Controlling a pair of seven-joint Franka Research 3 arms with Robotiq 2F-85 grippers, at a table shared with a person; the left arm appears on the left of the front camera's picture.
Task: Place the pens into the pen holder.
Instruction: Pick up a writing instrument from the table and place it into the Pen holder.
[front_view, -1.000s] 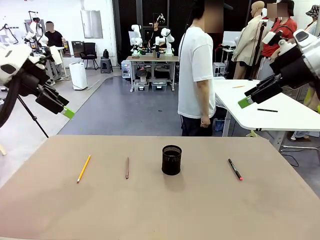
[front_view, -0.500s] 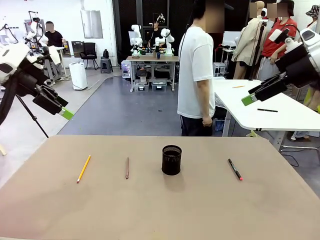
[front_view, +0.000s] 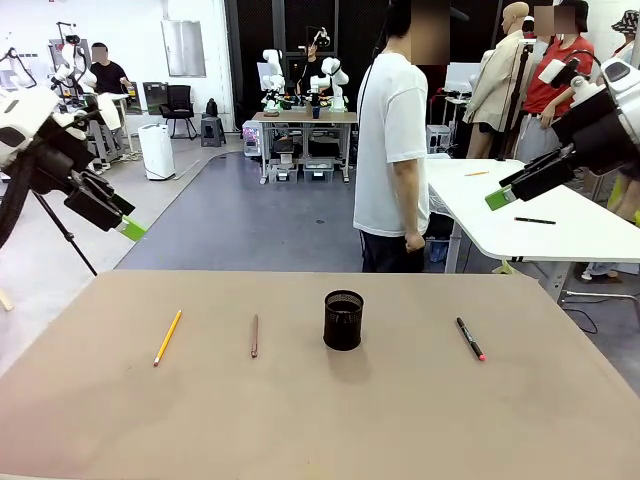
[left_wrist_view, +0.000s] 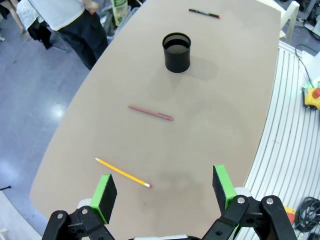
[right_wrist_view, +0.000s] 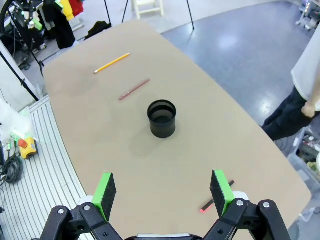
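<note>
The pens are all lying flat on the table (front_view: 400, 430), none of them yet in the pen holder (front_view: 343, 320), which is standing upright near the middle. The yellow pencil (front_view: 168, 337) and the reddish-brown pencil (front_view: 254, 335) are lying to its left, apart from each other. The black marker (front_view: 470, 338) is lying to its right.

I am hovering my left gripper (front_view: 128, 224) and my right gripper (front_view: 497, 198) high off the table's two sides, both spread wide and empty. I am judging the first reach to be the step in hand. To do it well, I should be lowering the left gripper over the yellow pencil, turning the wrist so the pads cross its shaft, and closing near mid-length, low against the table, since a thin stick is likely to roll.

My left wrist view is looking down into the holder's dark mouth and giving the pencil's slant. The front view is giving my height and a person (front_view: 392, 150) standing beyond the far edge.
</note>
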